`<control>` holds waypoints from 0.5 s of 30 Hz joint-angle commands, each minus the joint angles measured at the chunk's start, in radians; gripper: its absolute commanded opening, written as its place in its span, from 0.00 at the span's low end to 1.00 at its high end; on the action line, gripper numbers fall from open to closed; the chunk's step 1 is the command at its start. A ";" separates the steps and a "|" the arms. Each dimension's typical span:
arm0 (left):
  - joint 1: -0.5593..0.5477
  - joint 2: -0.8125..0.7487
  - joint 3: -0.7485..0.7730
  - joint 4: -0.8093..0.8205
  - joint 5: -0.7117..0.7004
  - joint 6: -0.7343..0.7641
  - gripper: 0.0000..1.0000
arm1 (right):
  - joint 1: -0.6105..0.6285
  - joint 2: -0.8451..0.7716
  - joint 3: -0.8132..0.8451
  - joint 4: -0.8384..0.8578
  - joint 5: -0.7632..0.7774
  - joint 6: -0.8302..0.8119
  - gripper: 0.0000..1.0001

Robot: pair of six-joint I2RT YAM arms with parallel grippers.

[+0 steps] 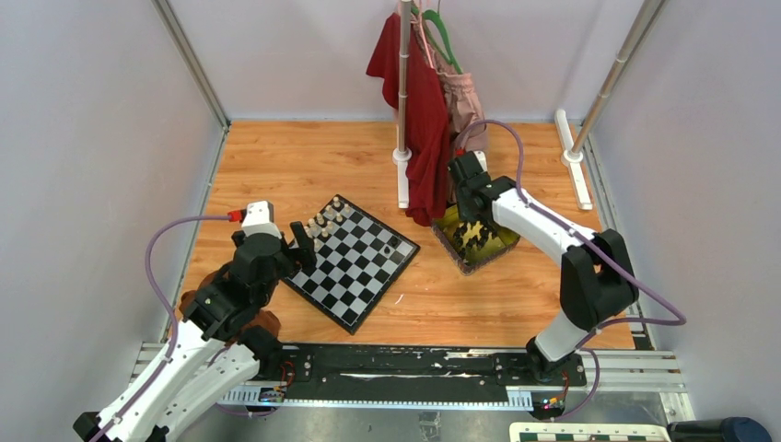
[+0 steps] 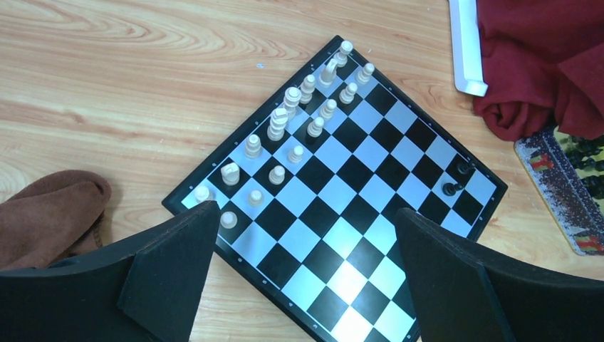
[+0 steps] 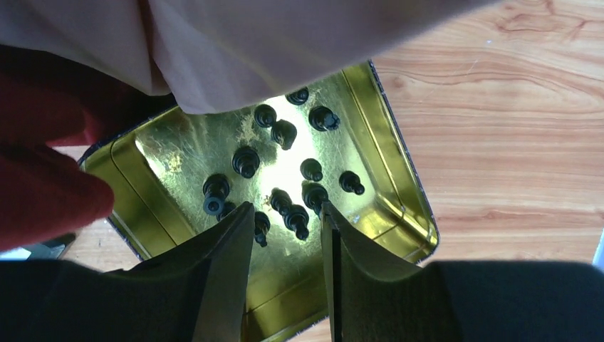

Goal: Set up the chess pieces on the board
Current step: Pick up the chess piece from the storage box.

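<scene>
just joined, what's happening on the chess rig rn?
The cream chess pieces stand in two rows along one edge of the black-and-white checkered board. Only two black pieces are on it, by a corner on the opposite side. The left gripper hovers open over the board, holding nothing. The right gripper is above the shiny gold tray, open over the loose black pieces inside.

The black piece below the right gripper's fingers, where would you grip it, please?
Pinch the black piece across its narrow stem, from above with the right gripper. It looks upright in the gold tray, neighbours close beside it, so side approaches look blocked.
</scene>
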 commanded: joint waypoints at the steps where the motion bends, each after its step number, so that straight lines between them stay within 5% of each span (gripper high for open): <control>1: -0.008 0.019 0.004 0.002 -0.018 -0.001 1.00 | -0.037 0.052 0.054 0.024 -0.061 0.004 0.44; 15: -0.008 0.059 -0.010 0.024 -0.031 -0.013 1.00 | -0.105 0.181 0.124 0.048 -0.181 -0.020 0.41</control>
